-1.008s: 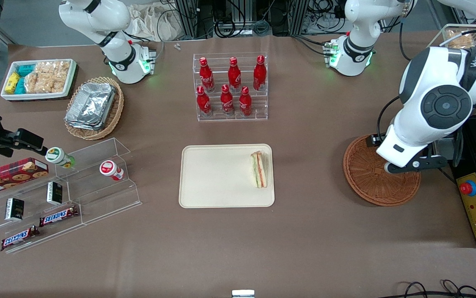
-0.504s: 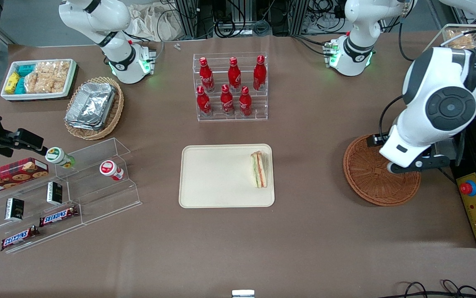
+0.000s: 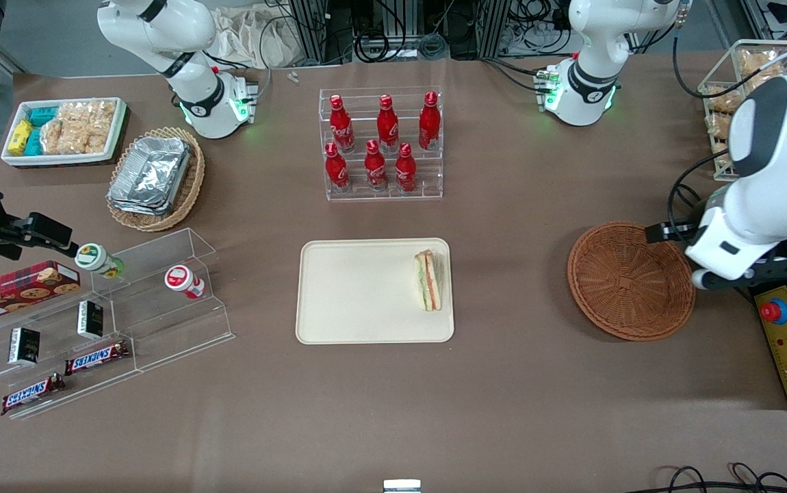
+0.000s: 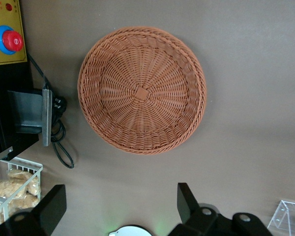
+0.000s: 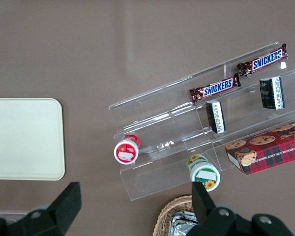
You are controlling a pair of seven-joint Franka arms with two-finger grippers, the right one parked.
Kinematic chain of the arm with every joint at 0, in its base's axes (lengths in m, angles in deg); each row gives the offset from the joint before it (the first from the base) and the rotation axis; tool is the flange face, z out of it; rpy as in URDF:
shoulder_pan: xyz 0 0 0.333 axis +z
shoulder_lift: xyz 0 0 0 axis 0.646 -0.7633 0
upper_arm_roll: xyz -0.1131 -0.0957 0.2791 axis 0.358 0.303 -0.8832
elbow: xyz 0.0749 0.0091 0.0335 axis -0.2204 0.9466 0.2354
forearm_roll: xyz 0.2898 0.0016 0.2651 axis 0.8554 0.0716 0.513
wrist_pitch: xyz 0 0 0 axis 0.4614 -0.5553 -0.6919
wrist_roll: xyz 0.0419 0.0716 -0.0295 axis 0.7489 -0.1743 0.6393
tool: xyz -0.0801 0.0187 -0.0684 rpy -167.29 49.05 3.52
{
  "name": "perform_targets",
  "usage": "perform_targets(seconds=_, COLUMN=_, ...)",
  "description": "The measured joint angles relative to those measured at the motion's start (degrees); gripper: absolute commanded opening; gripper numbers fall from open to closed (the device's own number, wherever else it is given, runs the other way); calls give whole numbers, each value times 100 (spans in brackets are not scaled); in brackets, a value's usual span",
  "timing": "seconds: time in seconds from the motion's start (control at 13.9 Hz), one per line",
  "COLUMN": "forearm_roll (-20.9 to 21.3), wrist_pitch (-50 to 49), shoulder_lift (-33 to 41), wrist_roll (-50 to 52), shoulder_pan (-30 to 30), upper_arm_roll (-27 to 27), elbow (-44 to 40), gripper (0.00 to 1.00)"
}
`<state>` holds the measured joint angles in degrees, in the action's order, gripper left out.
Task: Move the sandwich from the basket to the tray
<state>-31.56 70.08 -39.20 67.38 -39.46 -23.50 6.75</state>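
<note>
The sandwich [image 3: 429, 280], a pale wedge with orange and green filling, lies on the cream tray [image 3: 359, 291], at the tray's edge nearest the basket. The reddish-brown woven basket [image 3: 629, 279] [image 4: 141, 90] holds nothing. My gripper [image 4: 120, 190] hangs open and high above the bare table, just off the basket's rim toward the working arm's end, with nothing between its black fingers [image 4: 185, 195]. In the front view a black finger overlaps the basket's rim.
A rack of red bottles [image 3: 381, 144] stands farther from the front camera than the tray. A control box with a red button [image 3: 775, 311] [image 4: 12, 40] and a wire rack of snacks [image 3: 736, 89] sit beside the basket. An acrylic snack shelf [image 3: 99, 322], a tan basket of foil trays [image 3: 154, 178] and a white bin [image 3: 65, 130] lie toward the parked arm's end.
The working arm has swung off the basket toward its own end of the table, uncovering almost the whole basket. The sandwich stays put on the tray.
</note>
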Motion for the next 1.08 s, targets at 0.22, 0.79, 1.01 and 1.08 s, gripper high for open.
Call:
perform_targets(seconds=0.22, forearm_roll=-223, wrist_pitch=76, shoulder_lift=42, wrist_roll=-123, shoulder_pan=-205, upper_arm_roll=-359, elbow=2, gripper=100)
perform_targets(seconds=0.79, forearm_roll=-587, wrist_pitch=308, shoulder_lift=78, wrist_roll=-1114, shoulder_pan=-370, upper_arm_roll=-1068, elbow=25, gripper=100)
perform_targets(seconds=1.01, forearm_roll=-597, wrist_pitch=418, shoulder_lift=78, wrist_roll=-1156, shoulder_pan=-382, upper_arm_roll=-1040, elbow=25, gripper=100)
perform_targets(seconds=1.08, forearm_roll=-598, wrist_pitch=422, shoulder_lift=78, wrist_roll=-1157, shoulder_pan=-384, upper_arm_roll=-999, elbow=25, gripper=100)
